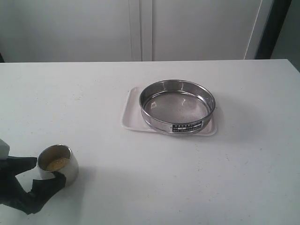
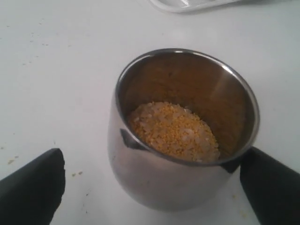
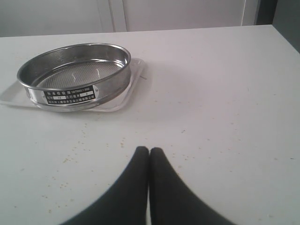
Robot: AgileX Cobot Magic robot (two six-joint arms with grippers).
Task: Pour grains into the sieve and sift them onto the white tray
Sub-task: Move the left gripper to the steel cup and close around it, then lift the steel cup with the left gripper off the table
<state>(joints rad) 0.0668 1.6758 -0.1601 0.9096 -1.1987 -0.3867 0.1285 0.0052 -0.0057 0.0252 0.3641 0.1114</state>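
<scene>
A small rounded steel cup (image 1: 71, 172) stands upright at the near left of the table, holding the pale golden grains (image 1: 57, 164) (image 2: 173, 131). My left gripper (image 1: 47, 169) (image 2: 152, 183) is open around the cup (image 2: 164, 187); one black finger (image 2: 272, 187) touches its wall and the other finger (image 2: 33, 187) stands apart from it. The steel sieve (image 1: 159, 123) (image 3: 70, 91) sits empty on the white tray (image 1: 129, 115) (image 3: 133, 77) at the table's middle. My right gripper (image 3: 149, 150) is shut with nothing in it, low over the table short of the sieve; the exterior view does not show it.
Tiny stray grains speckle the white table (image 3: 211, 117) around the right gripper and beside the cup. A corner of the tray (image 2: 187, 4) shows beyond the cup. White cabinet doors (image 1: 140, 28) stand behind the table's far edge.
</scene>
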